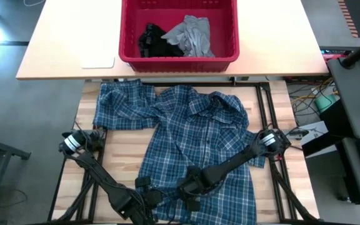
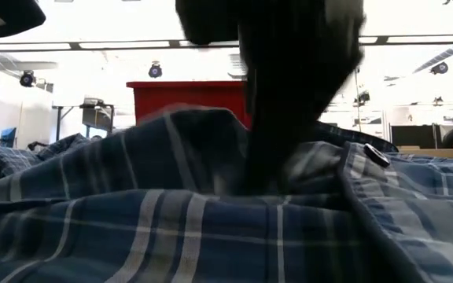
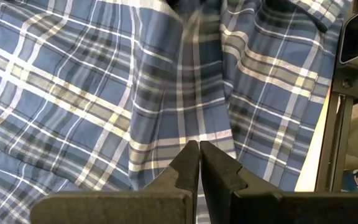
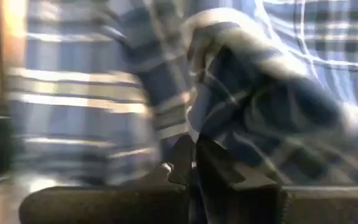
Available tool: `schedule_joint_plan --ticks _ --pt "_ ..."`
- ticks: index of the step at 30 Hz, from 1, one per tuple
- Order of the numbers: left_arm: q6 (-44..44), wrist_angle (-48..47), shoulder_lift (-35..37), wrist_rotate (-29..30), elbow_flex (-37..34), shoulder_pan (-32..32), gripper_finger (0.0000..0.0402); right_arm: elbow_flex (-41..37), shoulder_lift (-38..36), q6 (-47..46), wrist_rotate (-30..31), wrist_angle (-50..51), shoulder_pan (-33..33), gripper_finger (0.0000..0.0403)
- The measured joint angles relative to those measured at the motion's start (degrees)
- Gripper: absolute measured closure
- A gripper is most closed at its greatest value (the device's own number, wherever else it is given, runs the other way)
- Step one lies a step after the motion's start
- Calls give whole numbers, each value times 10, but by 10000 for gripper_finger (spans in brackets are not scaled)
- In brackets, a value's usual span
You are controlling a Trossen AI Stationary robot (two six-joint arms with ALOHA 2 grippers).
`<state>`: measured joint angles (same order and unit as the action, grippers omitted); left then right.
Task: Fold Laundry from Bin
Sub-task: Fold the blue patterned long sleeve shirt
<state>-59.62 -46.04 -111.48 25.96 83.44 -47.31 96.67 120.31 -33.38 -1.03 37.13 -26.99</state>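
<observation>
The blue-and-white plaid shirt (image 1: 192, 137) lies spread, rumpled, over the wooden table, collar toward the far edge. My left gripper (image 1: 147, 197) and my right gripper (image 1: 190, 190) are both low at the shirt's near hem area, side by side, each shut on its cloth. The red bin (image 1: 179, 57) stands at the far middle and holds the light grey T-shirt (image 1: 194, 34) and the small black garment (image 1: 150, 39). In the low view a dark arm (image 2: 289, 94) stands over the shirt (image 2: 171, 204), with the bin (image 2: 185, 98) behind. My left gripper pinches a raised ridge of the plaid shirt (image 3: 197, 127) between its two fingers; the ridge runs away from the fingertips (image 3: 188, 163) across the cloth. The rest of the shirt lies on the table. My right gripper pinches a bunched fold of the shirt (image 4: 211, 134) between its two fingers (image 4: 180, 163); the view is blurred. The fold stands up above the flat cloth around it; the number of layers I cannot tell.
The bin sits on a lighter tabletop (image 1: 67, 37) beyond the wooden one. Bare wood (image 1: 120, 156) shows left of the shirt and at the right edge (image 1: 286, 112). A black frame post (image 3: 347, 74) stands beside the table. Cables and desks lie right of the table (image 1: 317, 100).
</observation>
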Motion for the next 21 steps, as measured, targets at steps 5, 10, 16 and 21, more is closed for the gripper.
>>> schedule_joint_plan --ticks 5,10,16,21 --pt "6 -9 0 0 0 0 402 56 -11 -39 -63 34 -3 393" --pt "13 -23 0 -16 0 1 402 92 -8 -102 -131 4 -5 389" --pt "22 -31 1 -27 0 1 402 68 -6 -180 -175 -93 -16 322" --pt "33 -34 1 -27 0 1 402 64 -8 -182 -163 -133 -18 243"
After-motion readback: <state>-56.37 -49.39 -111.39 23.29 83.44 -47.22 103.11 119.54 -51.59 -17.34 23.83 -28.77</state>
